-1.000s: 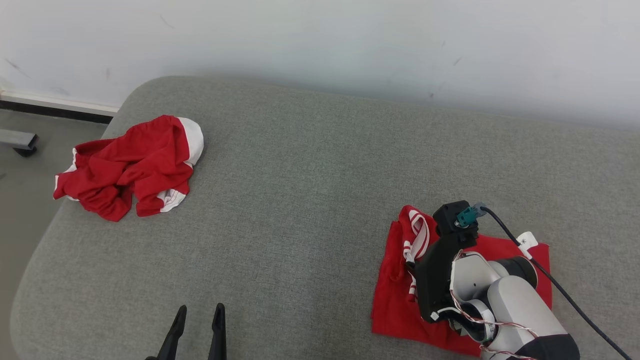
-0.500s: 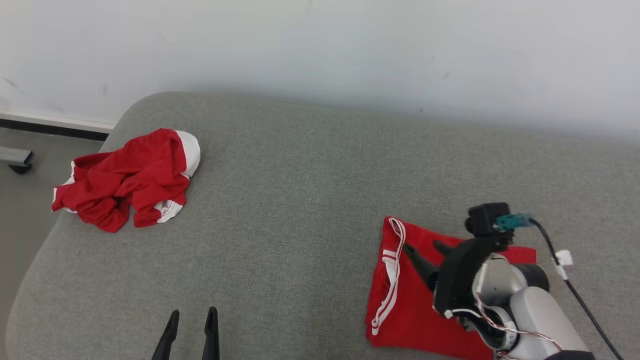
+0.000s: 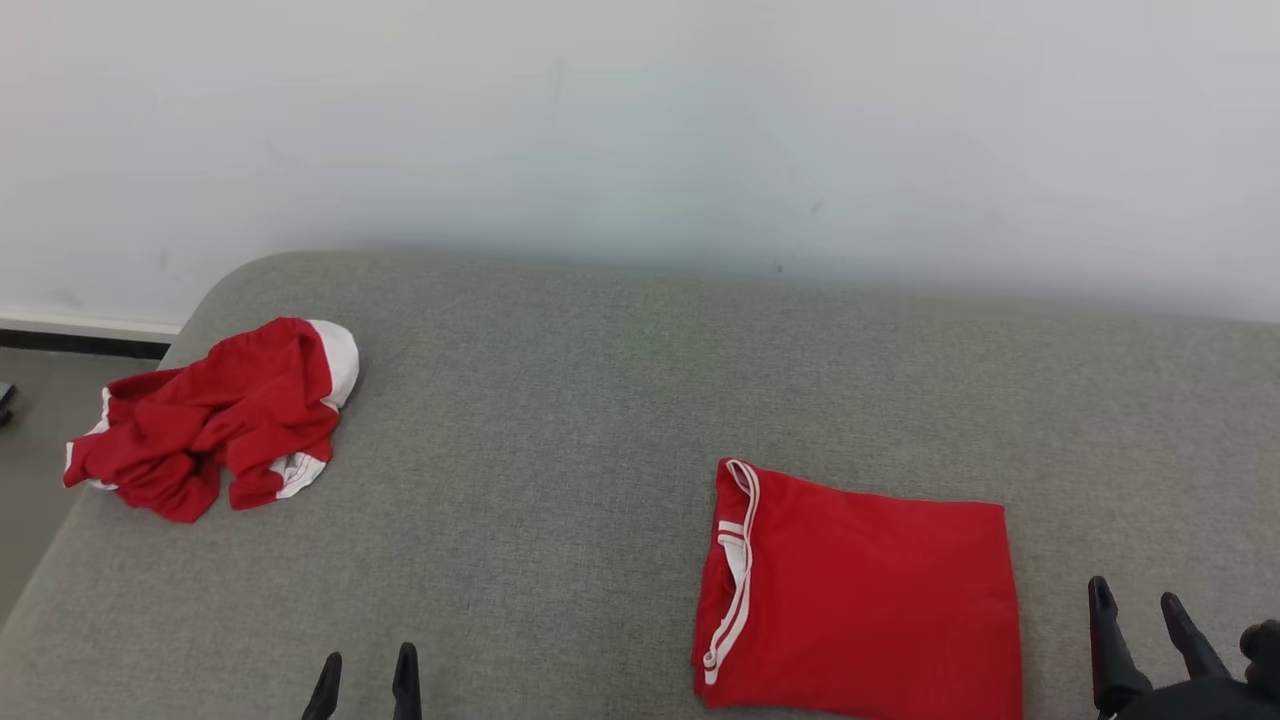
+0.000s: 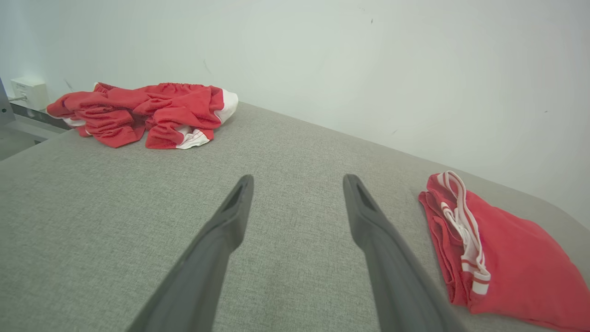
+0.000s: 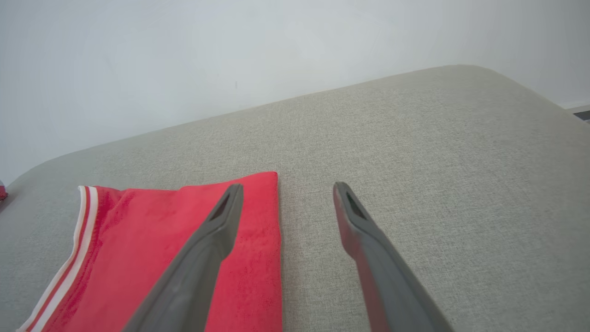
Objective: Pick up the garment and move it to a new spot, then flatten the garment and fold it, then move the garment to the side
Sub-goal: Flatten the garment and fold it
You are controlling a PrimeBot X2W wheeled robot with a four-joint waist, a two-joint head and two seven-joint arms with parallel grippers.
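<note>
A folded red garment [image 3: 865, 595] with a white-striped edge lies flat on the grey cushioned surface [image 3: 600, 420], right of centre; it also appears as the folded garment [image 4: 498, 260] in the left wrist view and the folded garment [image 5: 175, 249] in the right wrist view. My right gripper [image 3: 1134, 602] stands open at the lower right, just beyond the garment's right edge, holding nothing. In the right wrist view the right gripper [image 5: 283, 189] hovers over that edge. My left gripper [image 3: 366, 662] is open at the bottom left, far from the cloth; the left gripper [image 4: 297, 182] is empty.
A second crumpled red and white garment [image 3: 205, 420] lies at the surface's far left corner, also seen as the crumpled garment [image 4: 143, 113]. A pale wall [image 3: 640, 130] rises behind. The floor [image 3: 40, 390] drops away at the left edge.
My right gripper let go of the folded garment and drew back to the lower right, off the cloth. The garment now lies flat. The camera tilted up, shifting the whole picture downward.
</note>
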